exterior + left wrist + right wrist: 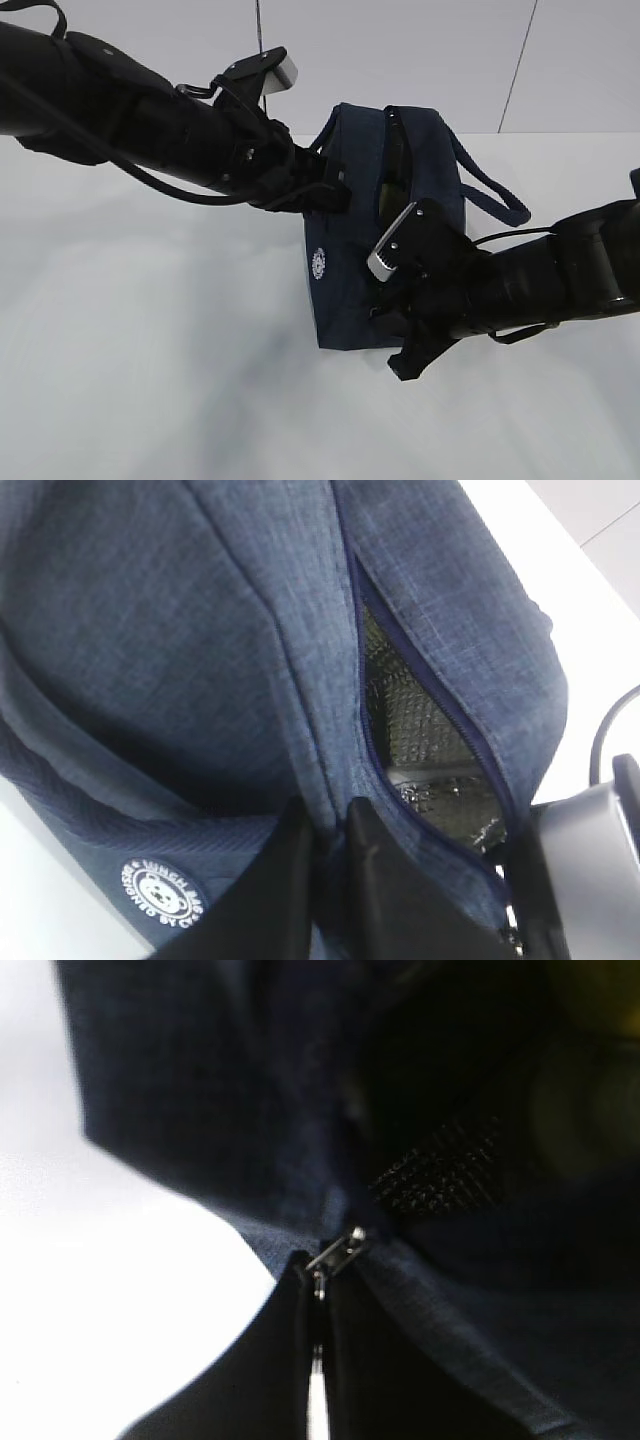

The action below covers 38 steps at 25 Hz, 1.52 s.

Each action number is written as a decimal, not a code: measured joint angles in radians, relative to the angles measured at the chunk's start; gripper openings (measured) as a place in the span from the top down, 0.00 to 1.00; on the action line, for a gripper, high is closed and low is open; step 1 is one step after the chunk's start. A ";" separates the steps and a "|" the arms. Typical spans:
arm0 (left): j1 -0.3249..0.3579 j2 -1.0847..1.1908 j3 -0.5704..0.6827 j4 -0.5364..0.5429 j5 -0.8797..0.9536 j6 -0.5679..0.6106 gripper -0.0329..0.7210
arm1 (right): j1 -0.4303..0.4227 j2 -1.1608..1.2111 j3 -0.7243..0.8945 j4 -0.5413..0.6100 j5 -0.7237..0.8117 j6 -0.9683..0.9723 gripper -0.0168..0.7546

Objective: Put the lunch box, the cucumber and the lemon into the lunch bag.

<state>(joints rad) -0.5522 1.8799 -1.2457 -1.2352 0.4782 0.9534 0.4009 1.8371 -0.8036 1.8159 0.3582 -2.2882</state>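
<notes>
Lunch bag [345, 270] stands on the white table [150, 380], its zipper gaping along the top. Nearest me, the right gripper [405, 335] is pinched tight at the bag's front end, with the zipper pull [335, 1250] right at its fingertips. Farther back, the left gripper [330, 190] is clamped narrow on a fold of the bag's fabric. No lunch box, cucumber or lemon lies on the table; something yellowish shows blurred inside. I judge the loading done and only the closing left.
</notes>
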 joint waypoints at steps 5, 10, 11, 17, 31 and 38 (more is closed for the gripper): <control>0.000 0.000 0.000 0.000 0.000 0.000 0.92 | 0.000 0.000 0.000 0.000 -0.009 0.000 0.98; 0.000 0.000 0.000 0.000 0.000 0.000 0.92 | 0.000 0.002 0.000 0.000 -0.011 0.002 0.98; 0.000 0.000 0.000 0.000 0.000 0.000 0.92 | 0.000 0.002 0.000 0.000 -0.011 0.002 0.98; 0.000 0.000 0.000 0.000 0.000 0.000 0.92 | 0.000 -0.014 0.008 0.000 -0.014 0.061 0.98; 0.000 0.000 0.000 0.000 0.002 0.000 0.92 | 0.000 -0.092 0.076 0.000 -0.016 0.094 0.98; 0.000 0.000 0.000 0.000 0.002 0.000 0.92 | 0.000 -0.123 0.078 -0.017 -0.016 0.141 0.98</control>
<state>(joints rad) -0.5522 1.8799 -1.2457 -1.2352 0.4801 0.9534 0.4009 1.7137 -0.7257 1.7989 0.3423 -2.1477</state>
